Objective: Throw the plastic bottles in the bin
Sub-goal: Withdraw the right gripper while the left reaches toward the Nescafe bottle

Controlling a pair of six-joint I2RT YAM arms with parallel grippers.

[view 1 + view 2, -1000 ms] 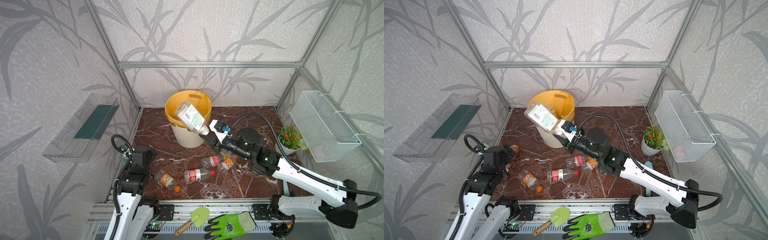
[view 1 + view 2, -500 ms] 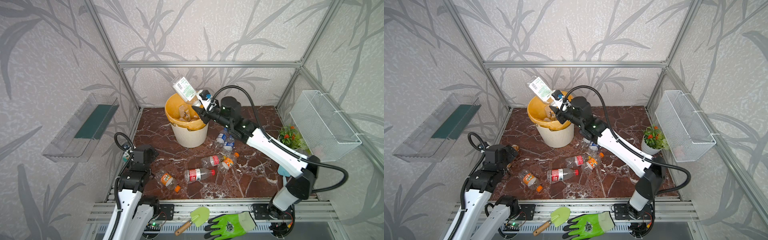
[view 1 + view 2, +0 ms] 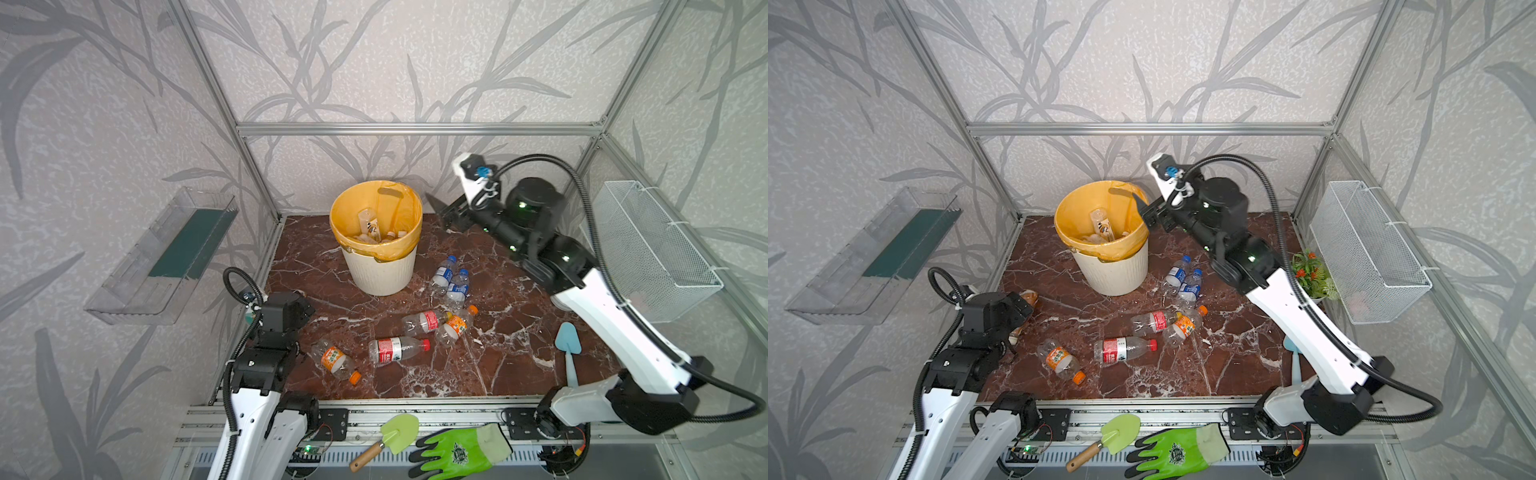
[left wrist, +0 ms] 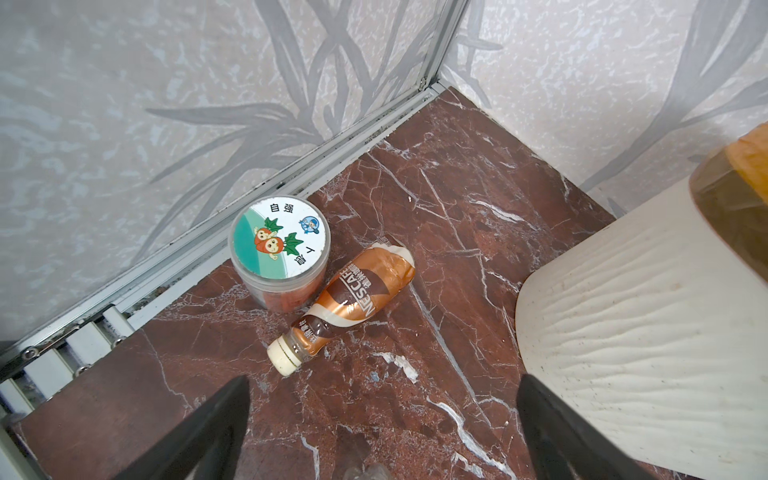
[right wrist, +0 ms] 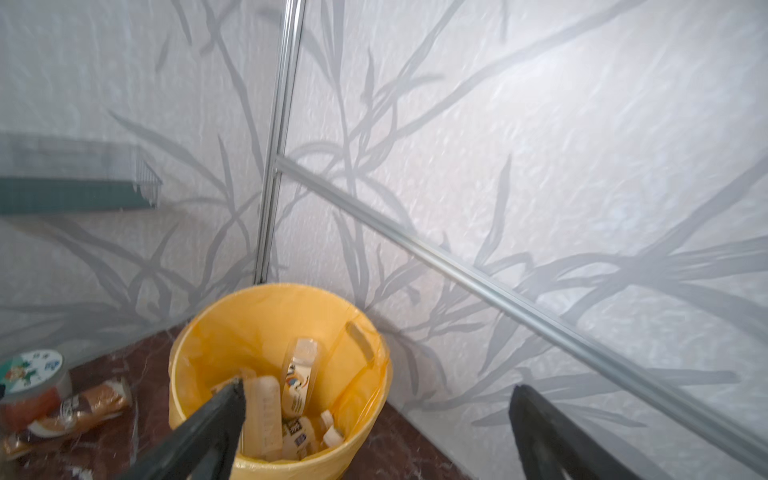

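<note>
Your right claw (image 5: 378, 394) is hanging wide open, gripping nothing, raised just beside the rim of the bin (image 3: 380, 272) and facing its mouth. Inside, white bottles (image 5: 297, 382) are sitting on the yellow liner (image 5: 257, 332). Your left claw (image 4: 384, 385) is gaping wide too, empty, hovering low over the tabletop (image 4: 457, 199). Ahead of it a brown coffee bottle (image 4: 361, 291) is lying on its side, touching the jar (image 4: 279, 245). Six more are lying loose in front of the bin: blue-label bottles (image 3: 445, 275) nearest it, red-label bottles (image 3: 397, 349) and orange-label bottles (image 3: 336, 359) farther from it.
</note>
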